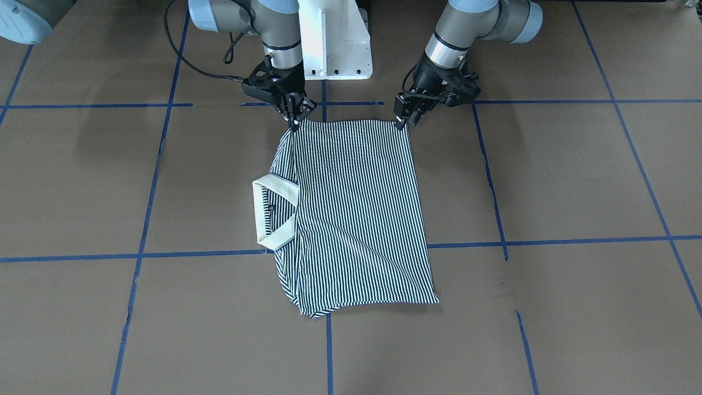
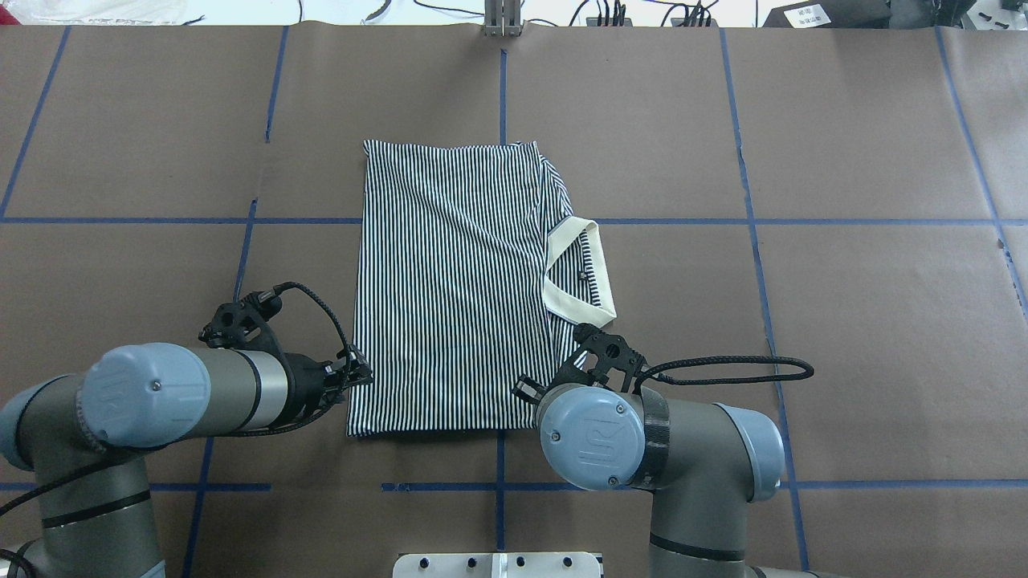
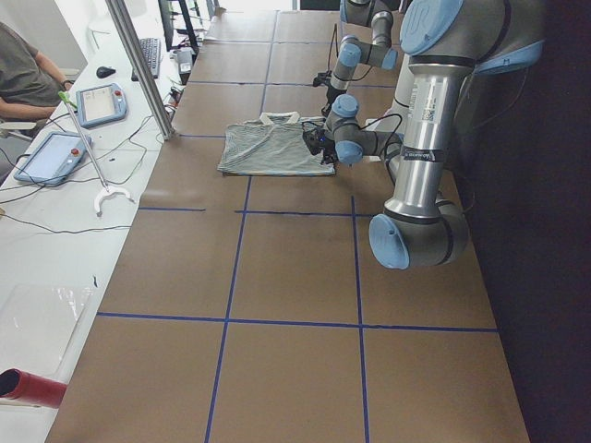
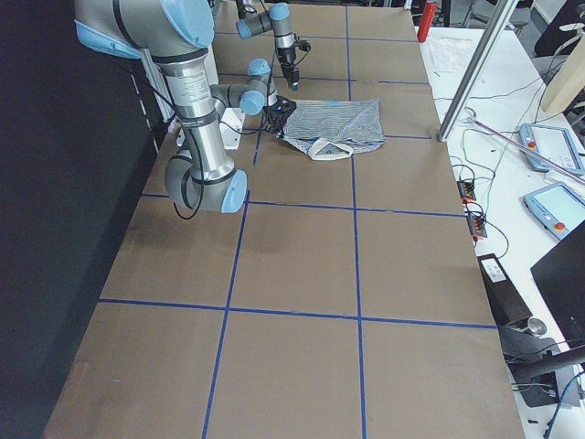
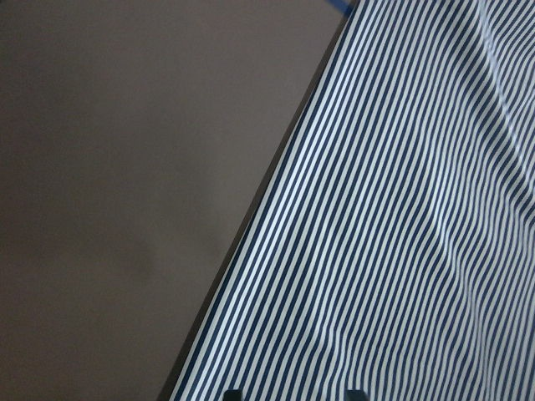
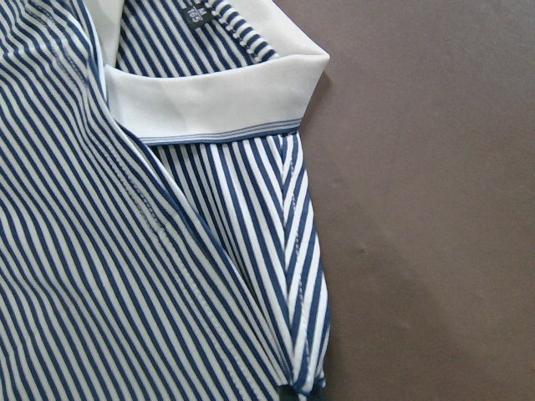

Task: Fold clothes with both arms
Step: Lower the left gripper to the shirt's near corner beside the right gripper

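Exterior front-facing: striped polo shirt [image 1: 356,214] lies folded on the table [image 1: 548,181], a gripper at each robot-side corner.
Right gripper [image 1: 295,122] pinches the collar-side corner. Left gripper [image 1: 404,122] stands with fingertips [image 5: 232,393] parted, fabric beneath them.

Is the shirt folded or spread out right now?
Folded: the shirt is a plain rectangle, no sleeves showing, collar poking out one side.

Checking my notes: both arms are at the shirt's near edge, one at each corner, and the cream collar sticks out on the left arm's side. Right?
Not quite: the overhead view shows the cream collar sticking out of the shirt on the right arm's side. The rest holds.
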